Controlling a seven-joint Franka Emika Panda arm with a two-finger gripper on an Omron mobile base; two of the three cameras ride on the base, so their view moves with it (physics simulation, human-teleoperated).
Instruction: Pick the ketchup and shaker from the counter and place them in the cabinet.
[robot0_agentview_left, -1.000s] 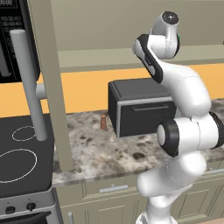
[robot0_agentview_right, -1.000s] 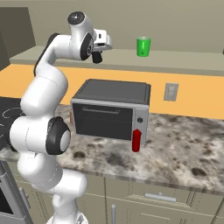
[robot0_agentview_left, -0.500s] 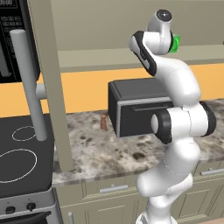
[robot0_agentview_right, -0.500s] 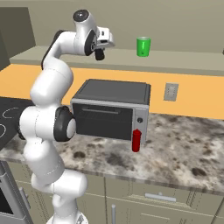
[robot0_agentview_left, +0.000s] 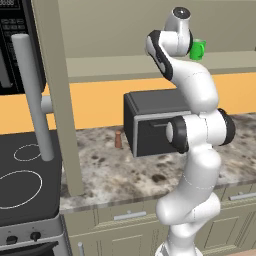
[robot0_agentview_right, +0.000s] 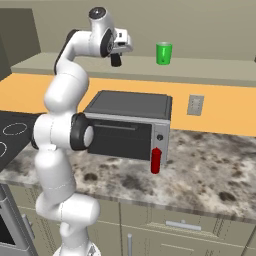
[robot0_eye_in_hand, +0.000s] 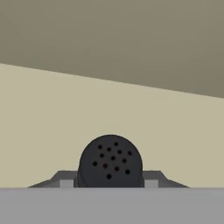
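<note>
Even, bright rendered light, soft shadows, no glare, slightly coarse detail.

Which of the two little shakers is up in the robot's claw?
The black shaker, clamped in the gripper above the cabinet shelf; the reddish-brown shaker stands on the counter.

The left base view looks forward and down from behind the arm, which stands at the right of the frame; the right base view has it at the left. Both share the toaster oven (robot0_agentview_left: 150, 125) and green mug (robot0_agentview_right: 163, 53). The hand view looks very near along the gripper (robot0_eye_in_hand: 109, 183) at the cabinet (robot0_eye_in_hand: 65, 109) shelf.
</note>
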